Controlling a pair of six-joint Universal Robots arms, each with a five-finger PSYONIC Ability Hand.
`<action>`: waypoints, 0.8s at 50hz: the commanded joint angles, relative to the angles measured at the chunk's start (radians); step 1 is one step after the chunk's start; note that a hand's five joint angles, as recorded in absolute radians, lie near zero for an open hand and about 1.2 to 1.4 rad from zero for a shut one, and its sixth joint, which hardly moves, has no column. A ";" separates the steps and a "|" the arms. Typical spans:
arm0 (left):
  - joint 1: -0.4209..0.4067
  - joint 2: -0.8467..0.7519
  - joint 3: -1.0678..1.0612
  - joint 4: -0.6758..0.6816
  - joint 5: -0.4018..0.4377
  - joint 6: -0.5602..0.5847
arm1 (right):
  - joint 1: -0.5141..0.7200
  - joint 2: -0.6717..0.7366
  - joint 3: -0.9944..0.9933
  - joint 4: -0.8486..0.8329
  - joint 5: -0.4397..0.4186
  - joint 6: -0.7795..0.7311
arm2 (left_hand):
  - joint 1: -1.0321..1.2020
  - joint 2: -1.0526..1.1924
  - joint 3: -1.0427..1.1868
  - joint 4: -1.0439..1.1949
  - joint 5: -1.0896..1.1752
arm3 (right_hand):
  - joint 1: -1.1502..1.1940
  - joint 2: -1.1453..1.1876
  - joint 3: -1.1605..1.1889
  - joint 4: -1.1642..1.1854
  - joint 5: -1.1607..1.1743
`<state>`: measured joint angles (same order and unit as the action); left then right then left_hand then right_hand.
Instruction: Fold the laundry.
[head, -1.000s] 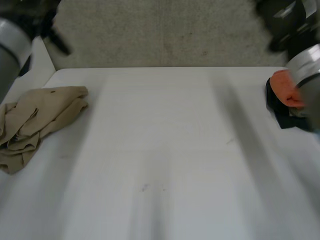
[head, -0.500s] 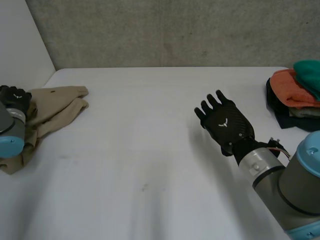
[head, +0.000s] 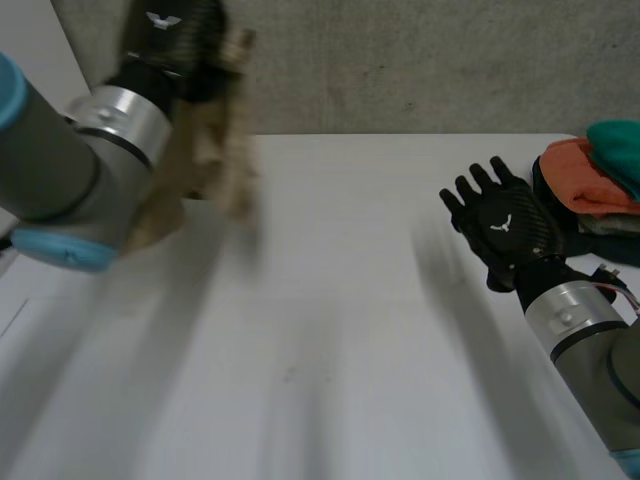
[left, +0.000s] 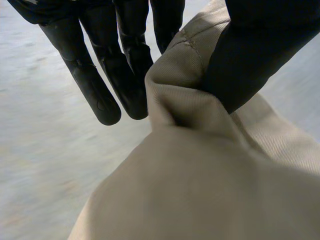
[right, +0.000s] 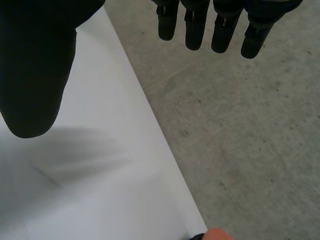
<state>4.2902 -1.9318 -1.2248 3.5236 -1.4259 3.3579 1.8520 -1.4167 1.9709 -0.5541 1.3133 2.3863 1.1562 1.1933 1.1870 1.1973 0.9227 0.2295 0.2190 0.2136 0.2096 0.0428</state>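
My left hand (head: 172, 38) pinches the tan garment (head: 212, 150) between thumb and fingers, dangling it above the white table (head: 330, 320), well apart from my empty, straight-fingered right hand (head: 503, 228).

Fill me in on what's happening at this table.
The robot's left hand pinches a beige garment between thumb and fingers and holds it up above the white table, hanging crumpled, not yet folded. The right hand hovers open over the table, holding nothing, next to a pile of clothes at the table's edge.
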 joint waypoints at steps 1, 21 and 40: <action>-0.174 -0.024 -0.151 -0.006 0.085 -0.060 | -0.069 -0.014 -0.001 0.002 0.000 0.080 | 0.240 0.203 0.209 0.199 0.299 | -0.055 -0.044 -0.039 -0.035 -0.043; -0.170 0.080 -0.353 -0.092 -0.191 0.192 | -0.109 0.071 -0.249 0.345 0.003 0.264 | -0.893 -0.930 -0.924 -0.934 -0.834 | -0.055 -0.044 -0.039 -0.035 -0.043; 0.177 -0.093 -0.178 -0.070 0.071 0.232 | 0.272 0.179 -0.415 0.513 0.104 0.375 | -0.893 -0.930 -0.924 -0.934 -0.834 | -0.055 -0.044 -0.039 -0.035 -0.043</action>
<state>4.3841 -1.8425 -1.5438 3.4729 -1.4714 3.5676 1.9881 -1.3058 1.5957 -0.0283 1.3552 2.7603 0.2890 0.2811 0.2755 0.2758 0.0890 0.2295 0.2190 0.2136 0.2100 0.0427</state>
